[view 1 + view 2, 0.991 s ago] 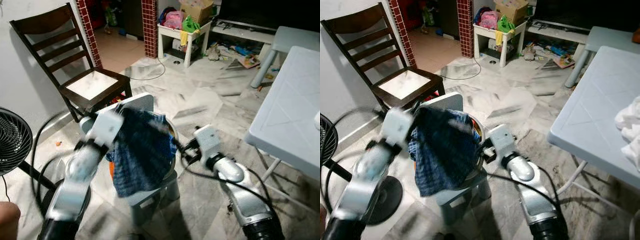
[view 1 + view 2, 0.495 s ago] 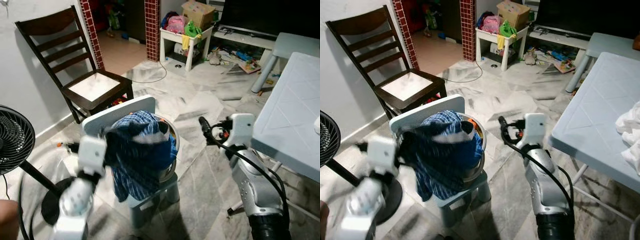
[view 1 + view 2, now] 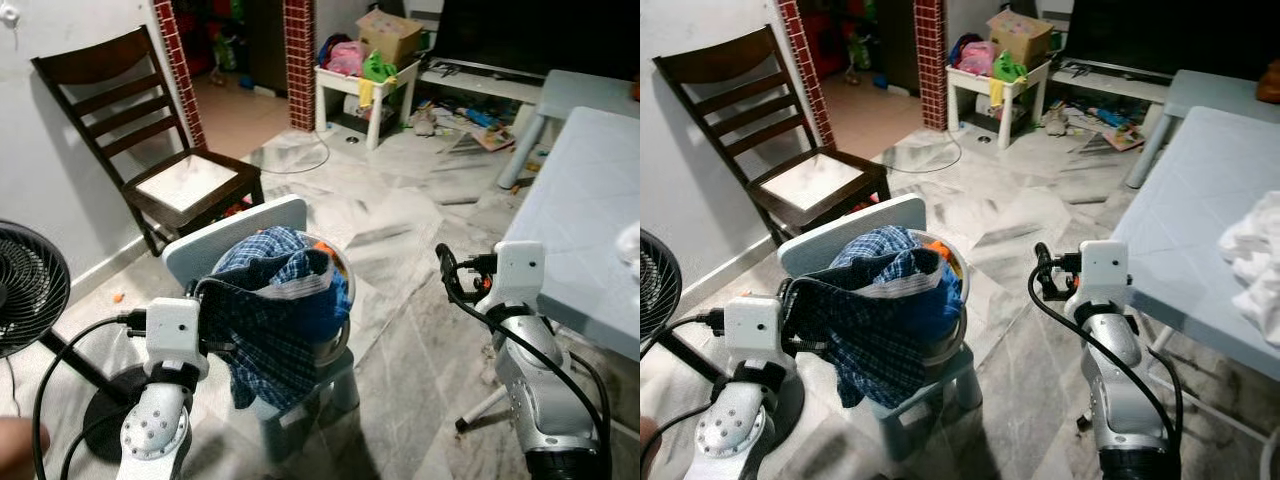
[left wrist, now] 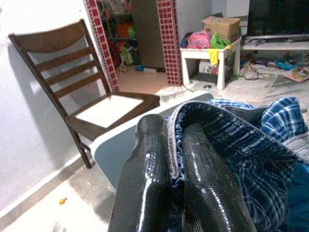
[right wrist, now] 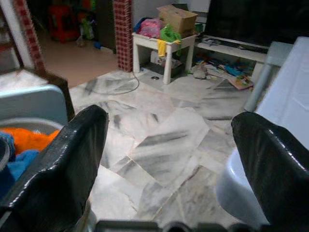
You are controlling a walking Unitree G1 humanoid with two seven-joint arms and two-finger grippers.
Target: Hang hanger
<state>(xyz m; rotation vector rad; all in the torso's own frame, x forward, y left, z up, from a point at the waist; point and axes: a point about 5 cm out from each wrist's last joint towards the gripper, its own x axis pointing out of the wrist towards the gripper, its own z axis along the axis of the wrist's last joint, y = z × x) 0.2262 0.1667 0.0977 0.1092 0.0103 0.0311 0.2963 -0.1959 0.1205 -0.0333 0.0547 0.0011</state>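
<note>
The left gripper [image 4: 171, 159] pinches the hem of a blue plaid garment [image 3: 275, 325], which drapes over a laundry basket [image 3: 958, 335] standing on a small grey plastic chair [image 3: 235, 232]. The right gripper [image 5: 169, 164], fingers spread wide, hangs over the marble floor [image 3: 400, 215] beside a white table [image 3: 1200, 230].

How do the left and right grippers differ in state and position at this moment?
The left gripper is shut on the blue plaid garment, pinching its hem between the fingers; the right gripper is open and holds nothing. The left gripper sits by the laundry basket on the small chair; the right gripper is apart from the basket, over bare floor beside the grey table. Both have long black fingers.
</note>
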